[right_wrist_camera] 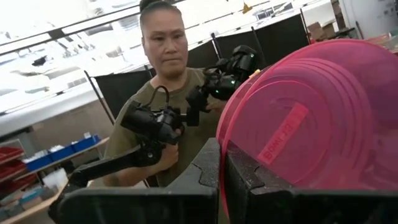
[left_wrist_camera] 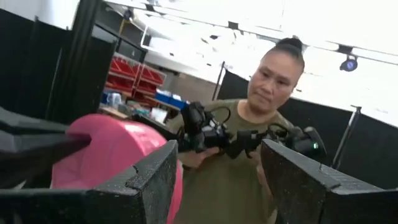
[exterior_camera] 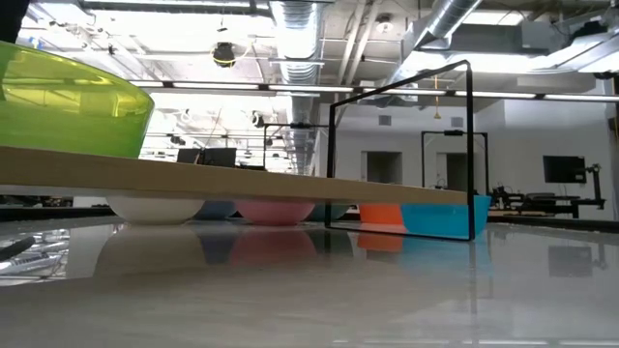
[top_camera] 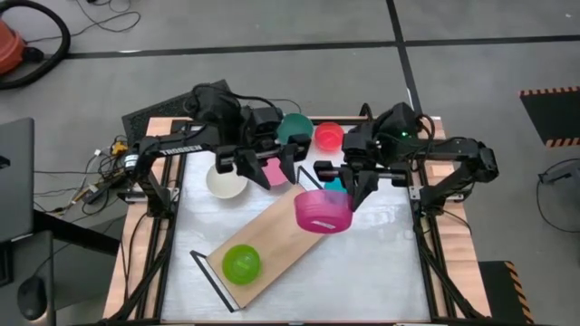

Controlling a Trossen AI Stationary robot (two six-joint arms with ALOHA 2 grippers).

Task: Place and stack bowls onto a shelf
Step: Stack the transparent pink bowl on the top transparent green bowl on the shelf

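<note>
One magenta bowl (top_camera: 323,212) pinched on edge by right gripper (top_camera: 355,187) above shelf (top_camera: 272,243); left gripper (top_camera: 269,169) apparently spread.

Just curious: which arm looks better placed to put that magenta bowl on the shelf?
Probably the right: its pincer already grips the magenta bowl over the shelf's end. The left pincer hangs open, holding nothing.

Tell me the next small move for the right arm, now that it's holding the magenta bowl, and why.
Probably lower it onto the shelf. The right gripper is shut on the magenta bowl, held tilted over the board's upper end, which looks bare; the lime green bowl sits at the far end. The left gripper waits open nearby.
</note>
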